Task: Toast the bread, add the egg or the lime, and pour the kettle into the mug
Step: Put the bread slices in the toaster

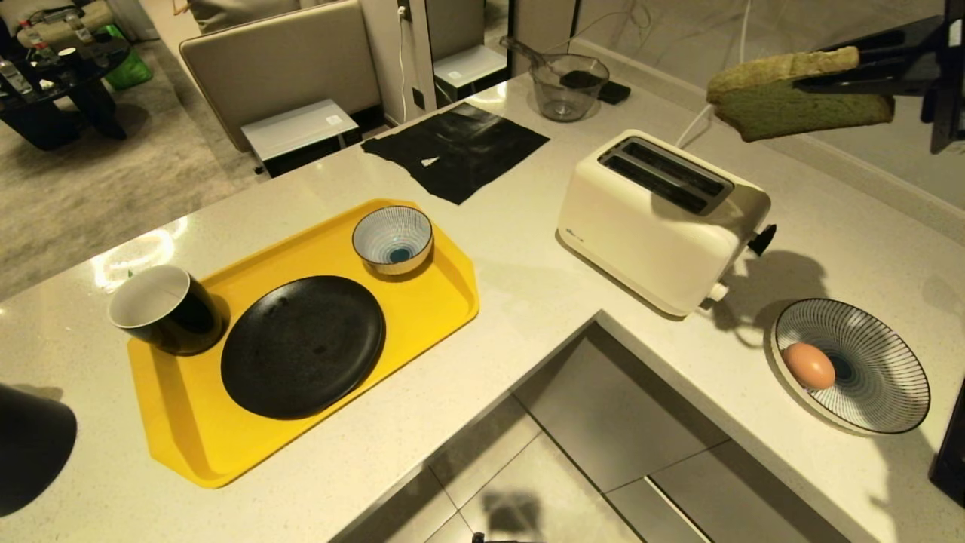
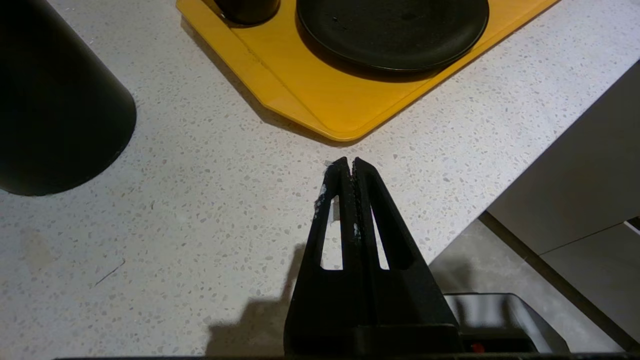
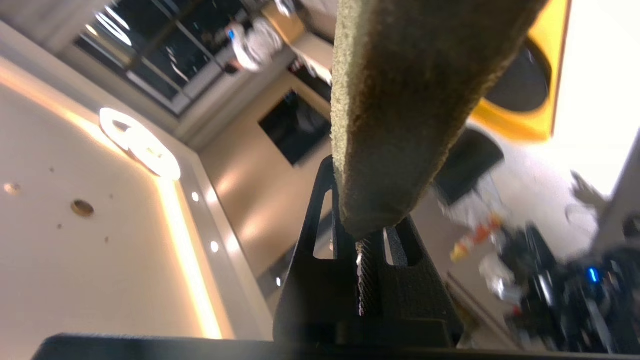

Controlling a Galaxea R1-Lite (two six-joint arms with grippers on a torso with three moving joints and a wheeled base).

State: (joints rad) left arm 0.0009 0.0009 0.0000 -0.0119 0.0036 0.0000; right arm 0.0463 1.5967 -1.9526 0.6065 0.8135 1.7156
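My right gripper is shut on the green-faced bread and holds it lying roughly flat in the air, above and behind the white toaster. In the right wrist view the bread covers the fingertips. A brown egg lies in a striped dish at the right. The black mug stands on the yellow tray. The black kettle stands at the left edge. My left gripper hovers shut and empty over the counter near the tray's corner, beside the kettle. No lime is in view.
A black plate and a small striped bowl share the tray. A black cloth and a clear measuring jug lie at the back. The L-shaped counter's inner edge drops to tiled floor.
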